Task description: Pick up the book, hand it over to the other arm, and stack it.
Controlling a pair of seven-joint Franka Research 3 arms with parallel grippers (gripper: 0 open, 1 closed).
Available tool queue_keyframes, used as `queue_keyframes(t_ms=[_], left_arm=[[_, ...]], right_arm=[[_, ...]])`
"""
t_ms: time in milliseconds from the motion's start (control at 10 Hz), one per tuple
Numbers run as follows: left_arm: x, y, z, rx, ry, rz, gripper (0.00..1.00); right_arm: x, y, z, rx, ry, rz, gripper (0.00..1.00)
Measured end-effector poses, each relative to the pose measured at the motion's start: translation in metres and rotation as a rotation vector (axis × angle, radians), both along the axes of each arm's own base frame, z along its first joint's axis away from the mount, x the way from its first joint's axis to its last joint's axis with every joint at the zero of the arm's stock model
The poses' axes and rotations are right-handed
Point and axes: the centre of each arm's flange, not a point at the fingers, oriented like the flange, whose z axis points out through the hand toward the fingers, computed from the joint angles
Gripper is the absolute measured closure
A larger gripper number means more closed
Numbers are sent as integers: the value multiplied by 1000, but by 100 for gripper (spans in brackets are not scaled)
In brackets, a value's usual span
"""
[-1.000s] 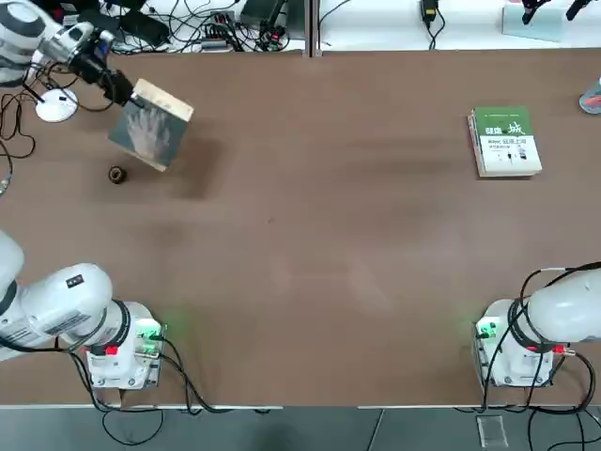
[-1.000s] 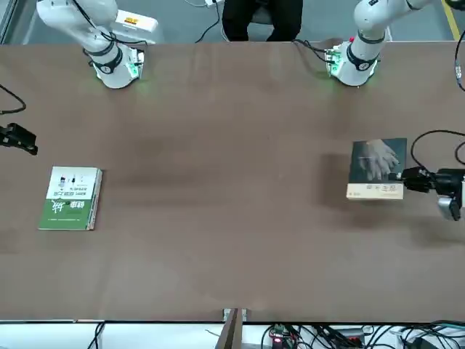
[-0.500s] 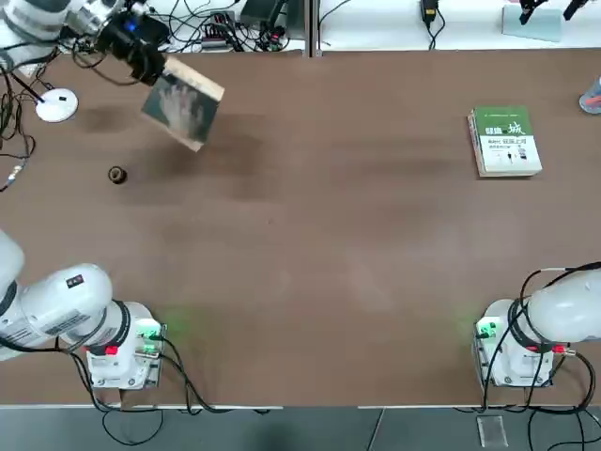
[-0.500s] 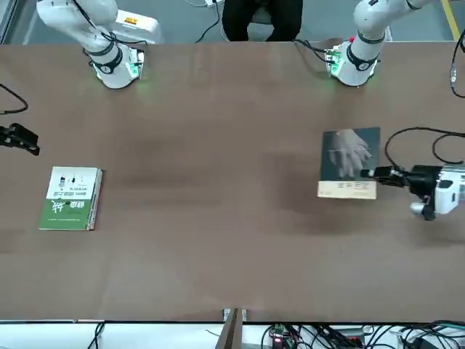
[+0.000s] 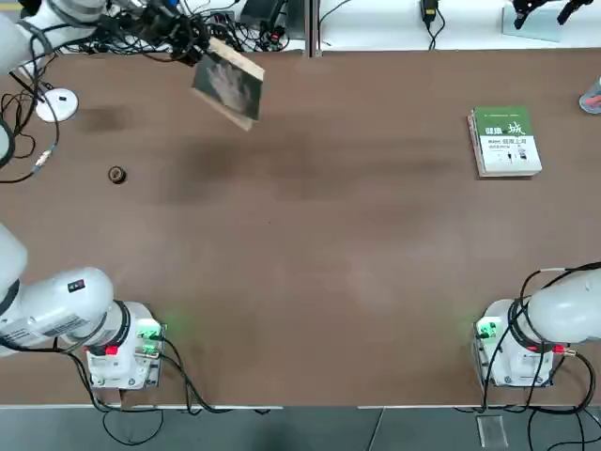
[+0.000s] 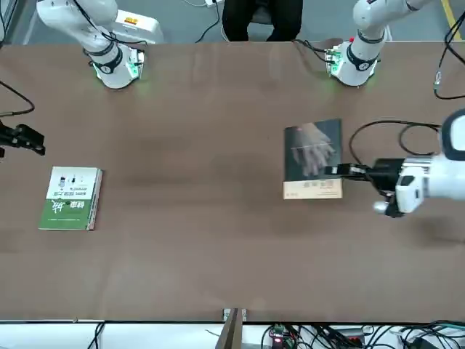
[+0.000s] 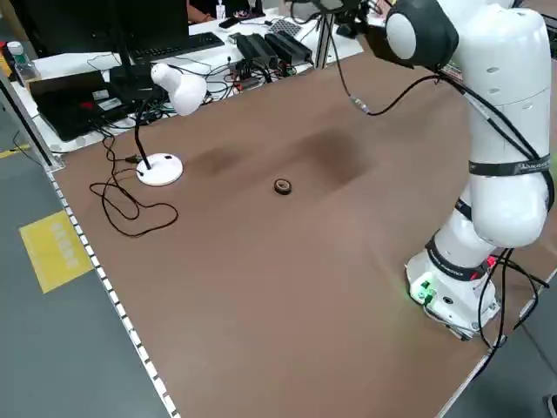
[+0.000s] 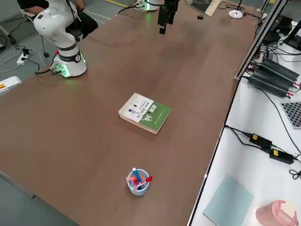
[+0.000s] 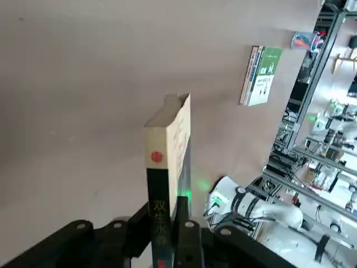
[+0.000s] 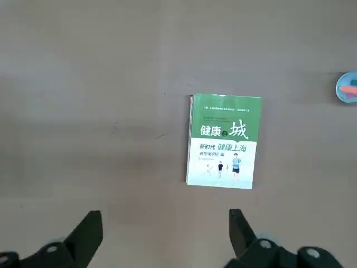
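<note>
Open surface (image 5: 310, 282) stretches between the raised book (image 6: 312, 161) in the left hand (image 6: 334, 171) and the green-and-white book stack (image 5: 505, 141), giving a wide passage across the middle. The stack and nearby pen cup (image 8: 138, 182) obstruct low travel at the right; the lamp base (image 5: 57, 104), black ring (image 5: 117, 175) and looped cables (image 7: 130, 205) obstruct it at the left.

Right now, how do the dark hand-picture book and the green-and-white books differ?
The dark book with a pale hand image is up in the left claw; the green-and-white stack of books lies on the table.
The dark book is a single volume; the green-and-white stack has several.
Both have printed covers.
</note>
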Motion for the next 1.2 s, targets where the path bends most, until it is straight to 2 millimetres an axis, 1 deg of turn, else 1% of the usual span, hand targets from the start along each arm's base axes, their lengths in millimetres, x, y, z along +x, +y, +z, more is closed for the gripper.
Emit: queue_keyframes(t_ms=[200,500,700,1000,1200], left_arm=[[-5,-34,9,10,11,16,96],[-14,-84,28,14,20,53,96],[-23,-119,35,11,23,79,96],[-43,-179,47,-3,12,111,96],[-58,-213,54,-18,-3,117,96]], right_arm=[[0,1,-1,0,1,1,0],[0,2,-1,0,0,4,0],[0,5,-2,0,0,8,0],[0,6,-2,0,1,10,0],[0,6,-2,0,1,10,0]])
